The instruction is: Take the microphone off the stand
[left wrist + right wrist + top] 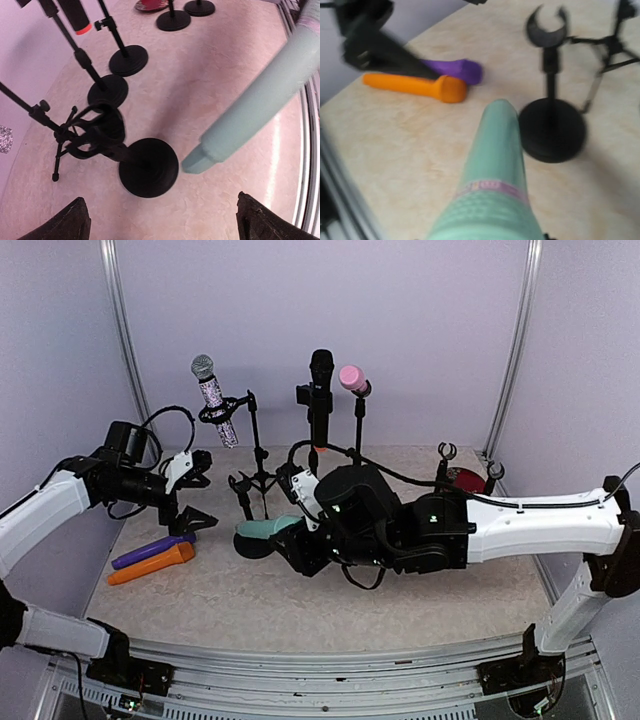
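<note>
Near mid-desk we've got the right tool (297,546) clamped on the teal microphone (265,529), its length pointing toward the left edge; left tool (195,493) is spread apart, empty.

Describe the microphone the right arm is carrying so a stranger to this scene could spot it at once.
Follow the white right arm across the middle of the table to its gripper. The mint-green microphone juts out from it. Unlike the orange microphone and purple microphone lying flat nearby, it is pale green and gripped.
</note>
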`<action>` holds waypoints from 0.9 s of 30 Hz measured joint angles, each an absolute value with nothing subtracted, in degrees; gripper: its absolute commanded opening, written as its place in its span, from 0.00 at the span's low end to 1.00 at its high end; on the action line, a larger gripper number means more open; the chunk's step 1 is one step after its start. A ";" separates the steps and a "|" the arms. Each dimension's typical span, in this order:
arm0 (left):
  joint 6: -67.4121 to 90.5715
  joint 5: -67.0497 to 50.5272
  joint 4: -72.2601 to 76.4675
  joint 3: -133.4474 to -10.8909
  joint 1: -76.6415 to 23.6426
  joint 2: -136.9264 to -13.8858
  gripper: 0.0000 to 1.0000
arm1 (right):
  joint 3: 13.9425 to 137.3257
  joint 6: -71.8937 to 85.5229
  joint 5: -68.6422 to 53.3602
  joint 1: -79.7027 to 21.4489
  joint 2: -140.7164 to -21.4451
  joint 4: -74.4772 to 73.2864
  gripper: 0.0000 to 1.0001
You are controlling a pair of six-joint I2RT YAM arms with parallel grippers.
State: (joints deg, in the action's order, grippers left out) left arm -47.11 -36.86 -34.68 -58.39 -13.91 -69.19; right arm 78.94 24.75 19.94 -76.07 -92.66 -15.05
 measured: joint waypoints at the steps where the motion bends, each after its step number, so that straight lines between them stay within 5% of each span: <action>1: -49.10 -37.45 -36.88 -58.13 -13.98 -67.92 0.99 | 78.94 24.77 17.21 -75.07 -93.47 -13.91 0.00; 12: -60.29 -39.64 -50.19 -54.17 -14.83 -64.55 0.79 | 89.78 24.69 -3.16 -70.35 -110.61 -7.22 0.00; 21: -62.48 -39.64 -52.51 -52.25 -12.12 -64.58 0.45 | 97.32 25.06 -10.41 -69.52 -116.31 -4.43 0.00; 22: -62.63 -39.66 -52.56 -52.10 -11.66 -64.58 0.38 | 97.71 25.15 -10.63 -69.32 -116.62 -4.25 0.07; 25: -65.06 -39.51 -52.60 -51.44 -11.18 -64.62 0.18 | 98.45 25.50 -12.10 -68.73 -117.58 -3.07 0.54; 27: -66.17 -40.56 -52.47 -50.89 -11.31 -64.62 0.14 | 98.56 25.54 -13.17 -67.94 -117.73 -1.80 0.74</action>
State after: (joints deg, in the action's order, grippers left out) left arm -66.17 -40.56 -52.47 -50.89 -11.31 -64.62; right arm 98.56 25.54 -13.17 -67.94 -117.73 -1.80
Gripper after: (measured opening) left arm 0.267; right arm 0.486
